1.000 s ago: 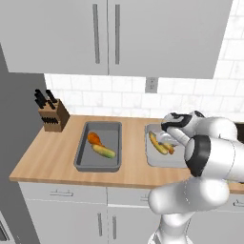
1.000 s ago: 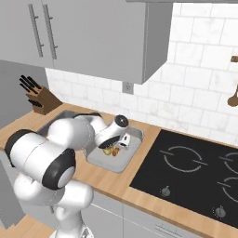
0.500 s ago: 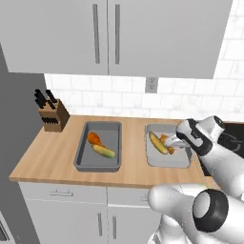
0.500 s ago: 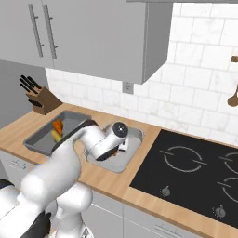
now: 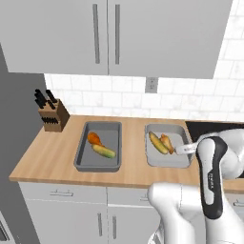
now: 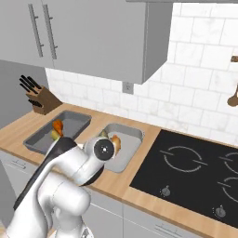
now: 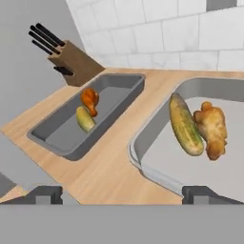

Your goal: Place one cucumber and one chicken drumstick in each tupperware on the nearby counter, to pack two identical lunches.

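Two grey tupperware stand side by side on the wooden counter (image 5: 52, 157). The left tupperware (image 5: 81, 155) holds an orange-brown chicken drumstick (image 5: 94, 138) and a yellow-green cucumber (image 5: 104, 151). In the right tupperware (image 5: 181, 159) another cucumber (image 5: 157, 142) lies beside another drumstick (image 5: 167, 142). My gripper (image 5: 184, 149) hovers at that tray's right front edge, open and holding nothing. The hand view looks low across both trays: right tupperware (image 7: 143, 145) with cucumber (image 7: 185, 125) and drumstick (image 7: 211, 126), left tupperware (image 7: 50, 138) with drumstick (image 7: 89, 99) and cucumber (image 7: 85, 118). My gripper (image 7: 124, 193) shows wide-apart fingertips (image 7: 47, 193).
A knife block (image 5: 51, 116) stands at the counter's back left. A black cooktop (image 6: 195, 172) lies right of the trays. White tiled wall with an outlet (image 5: 151, 85) behind, upper cabinets (image 5: 105, 33) overhead. My own arm (image 6: 69, 162) hides part of the right tray in the right base view.
My hand has drawn back from above the right tray toward its right front edge, and the arm has swung round. The jaws stayed open. The food has not moved.
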